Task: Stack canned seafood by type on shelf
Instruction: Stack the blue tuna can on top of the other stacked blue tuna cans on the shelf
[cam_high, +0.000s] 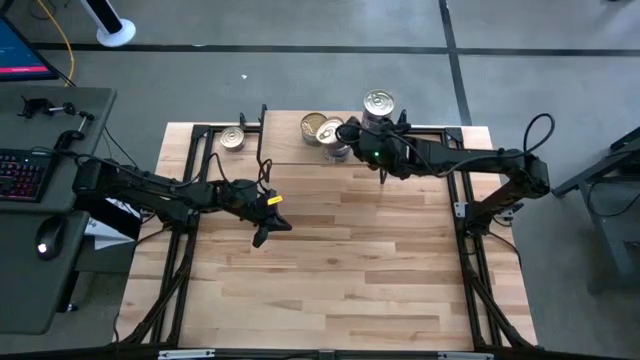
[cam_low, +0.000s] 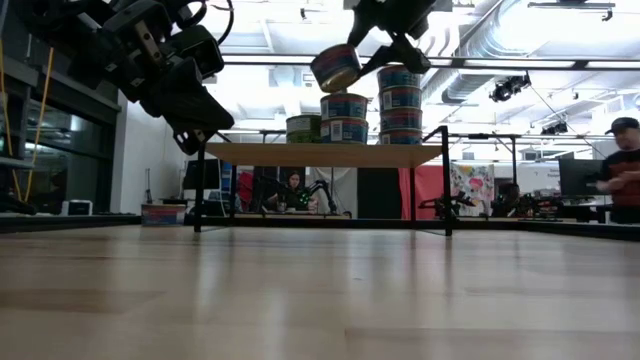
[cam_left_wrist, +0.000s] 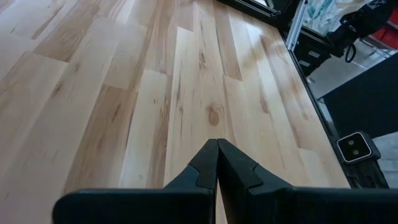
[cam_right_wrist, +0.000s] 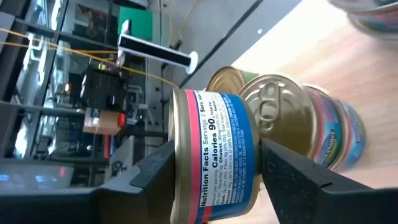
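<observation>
The shelf (cam_low: 325, 154) stands at the table's far edge on thin black legs. On it rest a single green-labelled tin (cam_low: 303, 127), a stack of two tins (cam_low: 343, 117) and a taller stack (cam_low: 400, 105). My right gripper (cam_low: 375, 50) is above the shelf, shut on a tin with a blue and red label (cam_right_wrist: 214, 155). That tin hangs over the stack of two. Another tin (cam_high: 232, 138) sits on the table left of the shelf. My left gripper (cam_left_wrist: 217, 149) hovers shut over the table's left middle, holding nothing. My right gripper pinches the tin between its two fingers (cam_right_wrist: 286, 174), which lie on the tin's two flat ends (cam_right_wrist: 176, 155). The printed side wall faces the wrist camera. The tin is lifted just above the stack of two, slightly tilted in the low view.
The plank tabletop (cam_high: 330, 270) stretches bare in front of the shelf. A desk with a keyboard and mouse (cam_high: 40, 180) stands past the table's left edge. People sit and stand in the room beyond the far edge (cam_low: 620, 170).
</observation>
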